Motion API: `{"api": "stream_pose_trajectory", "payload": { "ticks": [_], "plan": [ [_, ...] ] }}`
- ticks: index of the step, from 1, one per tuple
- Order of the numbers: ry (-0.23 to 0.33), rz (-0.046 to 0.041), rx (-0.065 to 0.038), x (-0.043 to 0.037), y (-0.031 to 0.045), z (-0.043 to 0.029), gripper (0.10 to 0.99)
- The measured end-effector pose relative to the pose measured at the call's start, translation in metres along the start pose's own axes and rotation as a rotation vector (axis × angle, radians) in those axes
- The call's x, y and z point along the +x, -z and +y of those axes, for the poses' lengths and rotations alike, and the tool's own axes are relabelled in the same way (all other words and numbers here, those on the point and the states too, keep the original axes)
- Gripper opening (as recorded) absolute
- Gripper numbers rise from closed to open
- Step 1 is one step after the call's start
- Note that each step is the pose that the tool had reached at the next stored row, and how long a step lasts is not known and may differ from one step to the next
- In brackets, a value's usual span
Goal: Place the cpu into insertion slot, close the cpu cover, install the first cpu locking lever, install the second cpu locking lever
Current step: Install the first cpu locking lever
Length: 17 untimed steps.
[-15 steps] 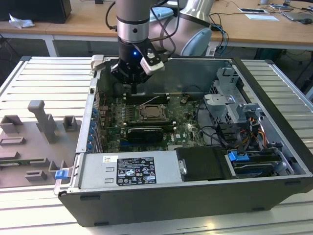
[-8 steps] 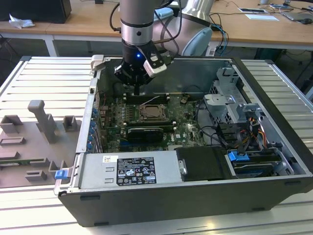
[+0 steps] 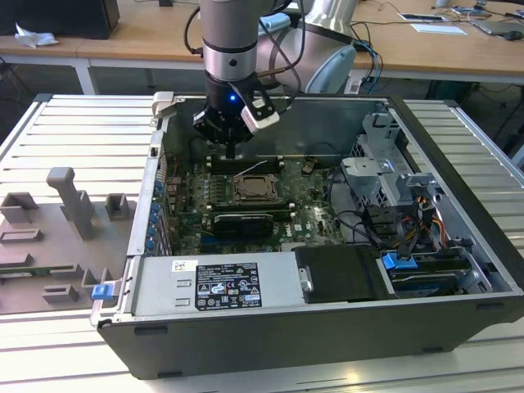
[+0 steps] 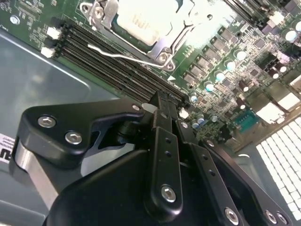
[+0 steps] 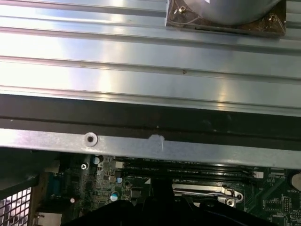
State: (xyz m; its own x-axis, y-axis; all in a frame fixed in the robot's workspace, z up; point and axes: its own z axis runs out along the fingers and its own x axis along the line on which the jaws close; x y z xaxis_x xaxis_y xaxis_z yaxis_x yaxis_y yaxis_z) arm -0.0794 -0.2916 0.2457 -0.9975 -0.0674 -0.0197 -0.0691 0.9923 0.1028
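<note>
The pale silver cpu [image 4: 148, 19] lies flat in the insertion slot [image 3: 255, 189] mid-motherboard, the silver cpu cover [image 4: 162, 44] framing it, one thin lever [image 4: 117, 52] beside the memory slots.

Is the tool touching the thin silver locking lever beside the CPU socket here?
Apart. In the second wrist view the black tool's tip sits over the long black memory slots, and the thin silver wire lever lies beyond it with bare slots between them.

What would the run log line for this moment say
gripper: shut, holding nothing, above memory slots | cpu: seated in insertion slot | cpu cover: down | locking lever: beside socket
</note>
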Motion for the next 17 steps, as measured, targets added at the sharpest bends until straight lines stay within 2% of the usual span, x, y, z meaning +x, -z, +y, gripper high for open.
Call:
{"api": "stream_pose_trajectory", "payload": {
  "ticks": [2,8,11,17],
  "plan": [
    [-0.001,-0.0035,0.003,-0.0013,-0.0014,-0.0003,0.106],
    [-0.009,-0.0044,0.004,-0.0068,-0.0073,-0.0019,0.106],
    [-0.01,-0.0045,0.004,-0.0119,-0.0118,-0.0028,0.106],
    [-0.01,-0.0045,0.004,-0.0254,-0.0138,-0.0037,0.106]
  ]
}}
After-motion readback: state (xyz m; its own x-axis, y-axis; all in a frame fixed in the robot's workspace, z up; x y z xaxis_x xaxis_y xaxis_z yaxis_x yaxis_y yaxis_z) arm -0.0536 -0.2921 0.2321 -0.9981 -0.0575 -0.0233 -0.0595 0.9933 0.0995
